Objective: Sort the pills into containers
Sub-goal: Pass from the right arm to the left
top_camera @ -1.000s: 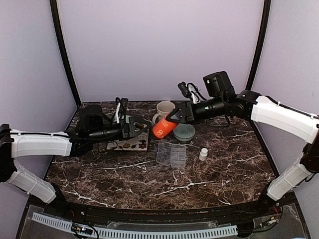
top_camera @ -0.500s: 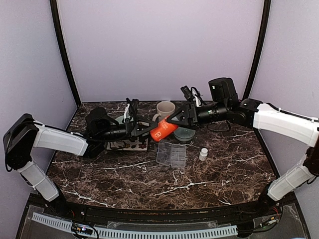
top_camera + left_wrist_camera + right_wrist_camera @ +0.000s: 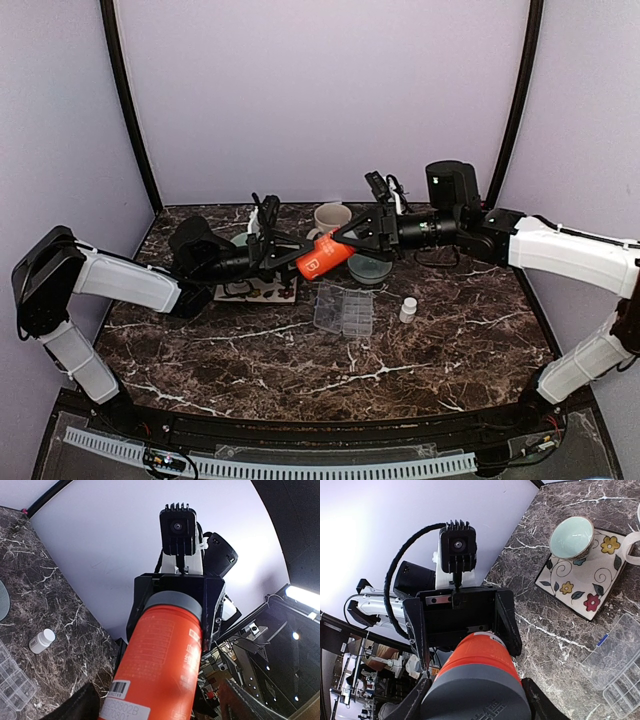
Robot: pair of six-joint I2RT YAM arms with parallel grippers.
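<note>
You are at the very start: no pills show anywhere on the bench [image 3: 220,350]. The box [image 3: 345,310] lies flat on it, just in front of the green bowl [image 3: 370,268], and its compartments look empty as far as can be made out. The pills are, I judge, inside the orange bottle [image 3: 322,257], which is held off the bench behind the box, between your two arms, with its grey cap [image 3: 475,700] on. Your right claw [image 3: 347,242] is clamped on the cap end. Your left claw [image 3: 292,262] has its jaws apart around the base, with a gap on one side, so it has no grip there. Left to do: uncap, pour, and sort every pill. As for writing, the bottle's white label [image 3: 125,705] carries a barcode and a code that looks to end in "0802B". The fine print down the orange side is too small to read. The small white bottle [image 3: 408,309] beside the box shows no legible text.
</note>
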